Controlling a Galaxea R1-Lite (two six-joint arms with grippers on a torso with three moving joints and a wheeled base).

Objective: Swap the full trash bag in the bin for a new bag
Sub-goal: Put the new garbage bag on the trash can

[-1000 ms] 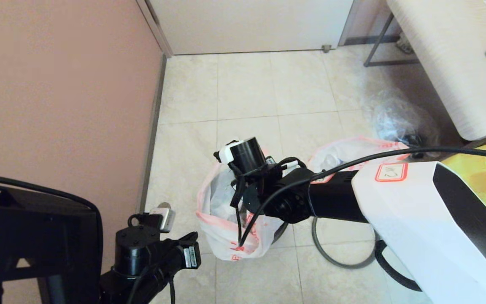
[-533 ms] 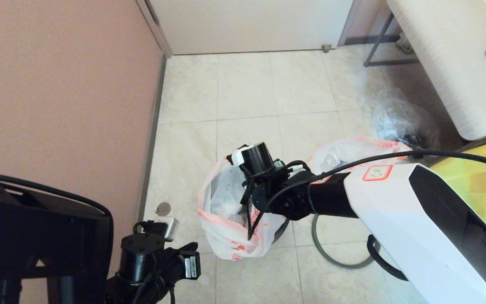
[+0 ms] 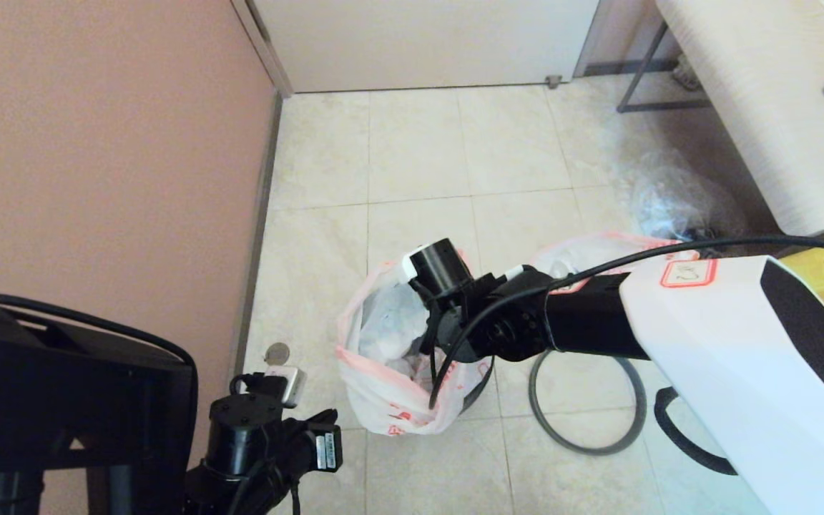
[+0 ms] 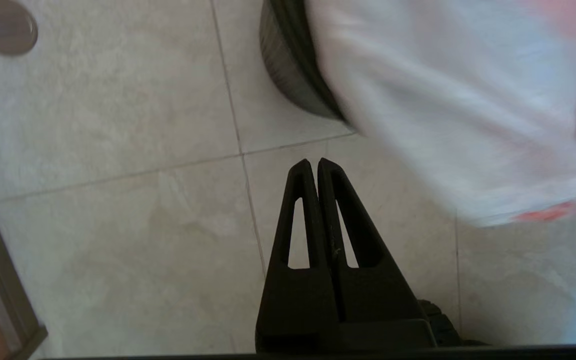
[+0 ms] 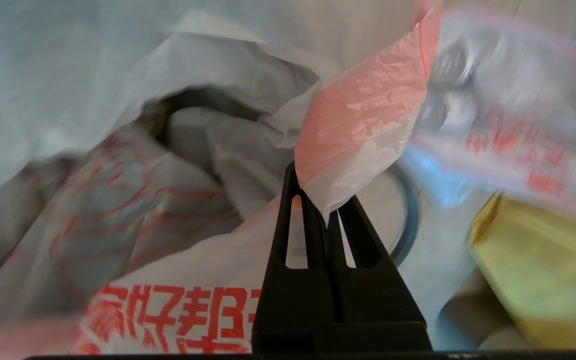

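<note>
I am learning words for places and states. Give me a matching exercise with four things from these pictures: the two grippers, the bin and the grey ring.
Things:
1. left gripper
2. right gripper
3. bin
4. grey ring

States:
A. lies flat on the floor tiles, beside the bin
B. shut on a pink flap of the printed bag
C. shut and empty, above bare floor
D. draped with a white bag with red print

Pairs: 1-C, 2-B, 3-D, 4-A
</note>
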